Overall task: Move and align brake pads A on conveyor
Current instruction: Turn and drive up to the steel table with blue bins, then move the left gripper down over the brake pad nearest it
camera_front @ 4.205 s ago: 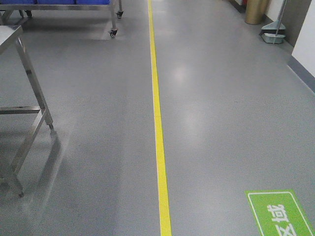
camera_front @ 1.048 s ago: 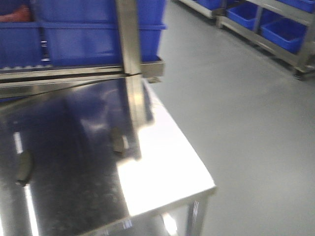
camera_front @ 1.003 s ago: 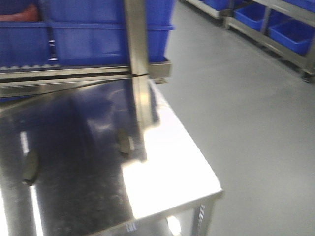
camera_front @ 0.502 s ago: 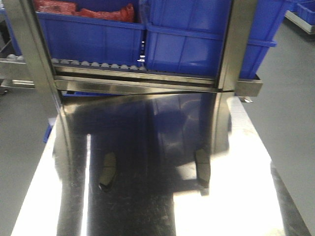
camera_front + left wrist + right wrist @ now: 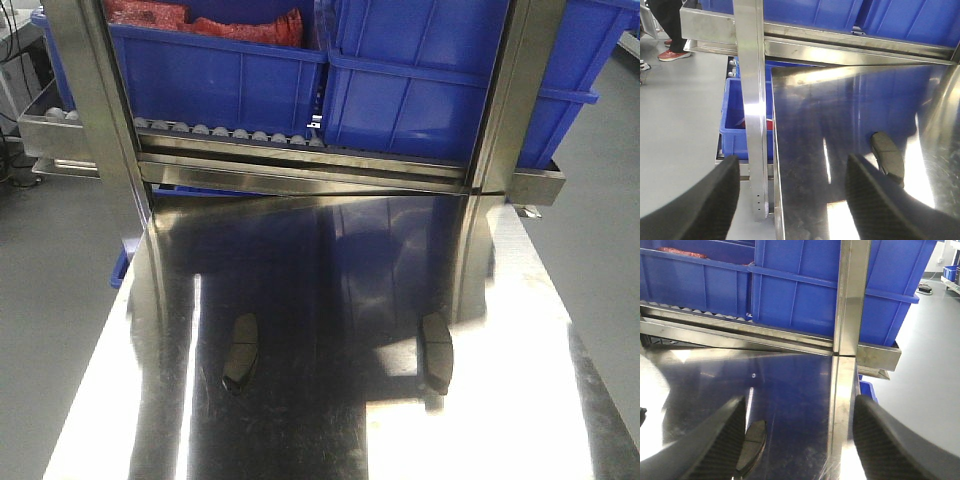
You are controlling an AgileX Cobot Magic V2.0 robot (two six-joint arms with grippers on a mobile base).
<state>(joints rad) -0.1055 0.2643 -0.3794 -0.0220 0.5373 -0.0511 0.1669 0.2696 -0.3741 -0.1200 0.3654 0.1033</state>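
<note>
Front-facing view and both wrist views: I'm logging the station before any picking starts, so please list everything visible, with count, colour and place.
brake pads: two, dark grey, flat on the table, one left, one right, apart.
steel table: one, shiny silver, foreground.
bins: two blue on the roller shelf, the left one holding red items; a third blue one below the table's left side.
roller shelf: one, steel, behind the table, between two steel uprights.
shoes: a person's, red, on the grey floor, far left in the left wrist view.
left gripper: black, jaws open, empty.
right gripper: black, jaws open, empty.
</note>
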